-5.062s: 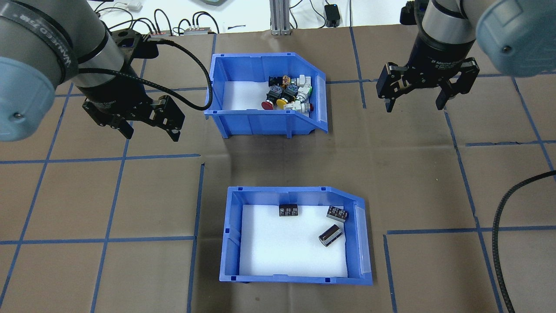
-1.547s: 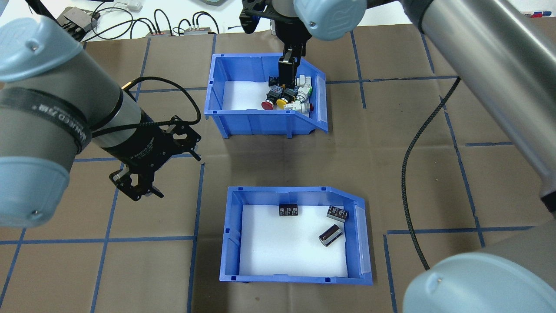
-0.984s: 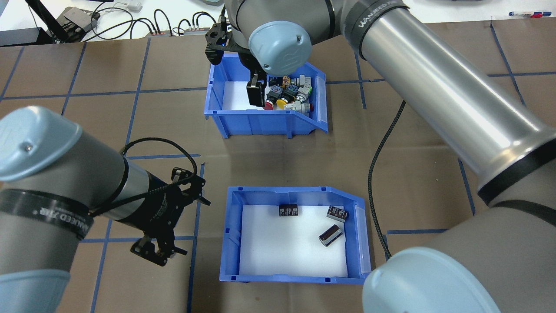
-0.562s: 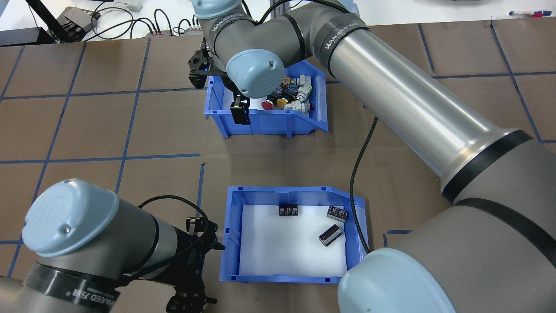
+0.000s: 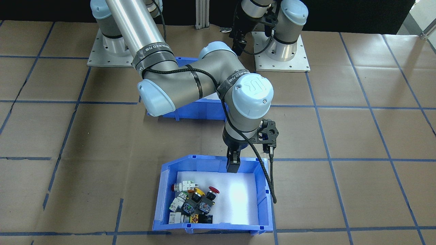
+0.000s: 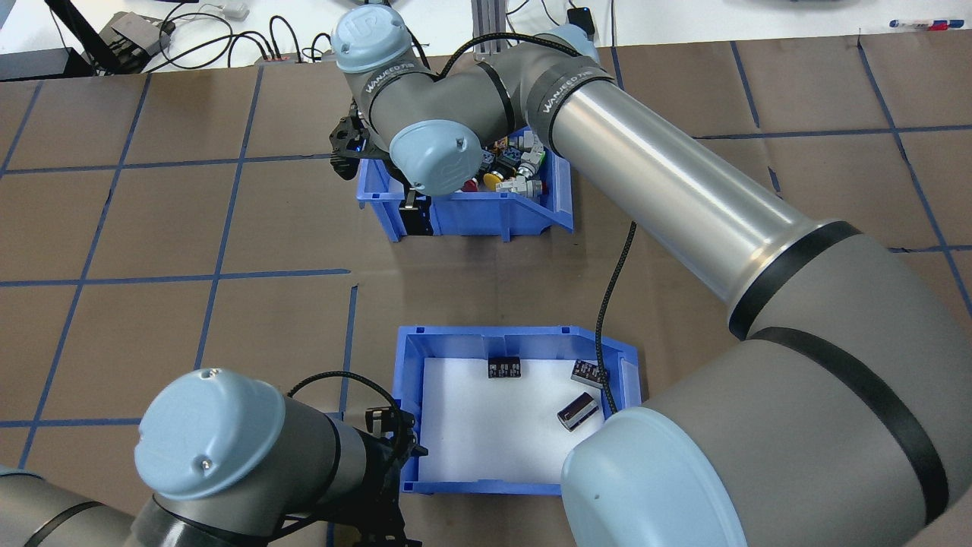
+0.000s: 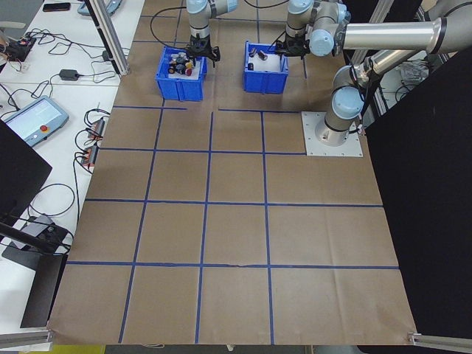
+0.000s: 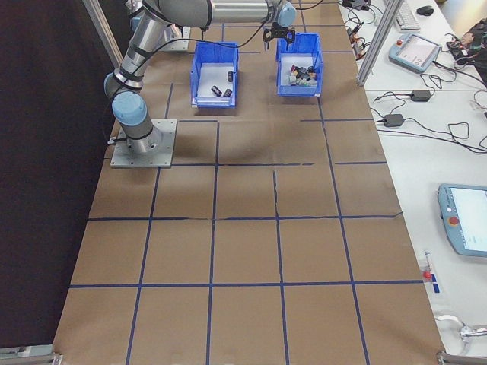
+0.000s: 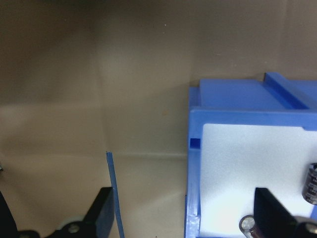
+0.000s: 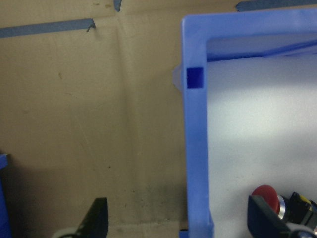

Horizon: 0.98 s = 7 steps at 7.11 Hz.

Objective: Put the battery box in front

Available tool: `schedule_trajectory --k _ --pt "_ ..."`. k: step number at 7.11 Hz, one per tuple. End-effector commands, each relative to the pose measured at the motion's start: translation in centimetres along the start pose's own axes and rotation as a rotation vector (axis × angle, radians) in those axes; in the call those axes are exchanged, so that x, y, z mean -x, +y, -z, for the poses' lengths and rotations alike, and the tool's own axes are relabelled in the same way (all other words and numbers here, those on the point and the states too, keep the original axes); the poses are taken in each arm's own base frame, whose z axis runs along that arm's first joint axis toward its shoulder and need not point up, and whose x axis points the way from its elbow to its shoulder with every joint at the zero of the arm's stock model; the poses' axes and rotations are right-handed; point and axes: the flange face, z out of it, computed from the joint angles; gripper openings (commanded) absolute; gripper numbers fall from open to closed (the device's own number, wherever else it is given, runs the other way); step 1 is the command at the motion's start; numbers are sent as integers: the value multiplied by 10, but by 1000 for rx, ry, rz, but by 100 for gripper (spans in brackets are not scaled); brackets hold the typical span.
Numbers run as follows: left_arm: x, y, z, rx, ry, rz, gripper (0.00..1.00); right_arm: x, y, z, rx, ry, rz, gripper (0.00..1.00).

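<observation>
1. The battery box (image 6: 407,403) is being left on the tabletop (image 6: 152,228) on the robot's side, and the switch bin (image 6: 463,216) is standing beyond it; neither is being lifted, so no swap can be judged as begun.
2. The right claw (image 5: 233,165) is being lowered over the near wall of the switch bin. In its wrist view the fingers (image 10: 96,215) are being held wide apart, one outside the wall and one inside over the foam, and nothing is being gripped.
3. The left claw (image 9: 185,218) is being held over the near wall of the battery box, fingers spread to either side of it (nothing is being clasped as yet). Dark cells (image 6: 503,368) are lying loose on the white liner.
4. What is left, by this judgement, is nearly all: the walls are still to be gripped, and the battery box is still to be carried to the front place.
</observation>
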Motion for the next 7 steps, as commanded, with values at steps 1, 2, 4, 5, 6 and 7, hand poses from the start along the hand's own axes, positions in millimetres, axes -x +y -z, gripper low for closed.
schedule_trajectory --k 1,2,4,5,6,7 --pt "2 26 -28 6 17 8 99 -1 -1 -6 0 5 -3 96" --pt "-1 35 -42 -1 21 -6 99 -2 1 -3 1 7 -3 94" --pt "8 45 -56 -10 -3 -11 99 -5 5 -1 9 14 -10 73" --pt "10 43 -61 -20 -11 -14 99 -7 8 -1 47 40 -1 48" --pt "4 41 -67 -54 -3 -11 99 -8 10 2 64 56 2 22" --pt "-9 41 -73 -82 43 -17 99 -8 11 4 88 75 6 3"
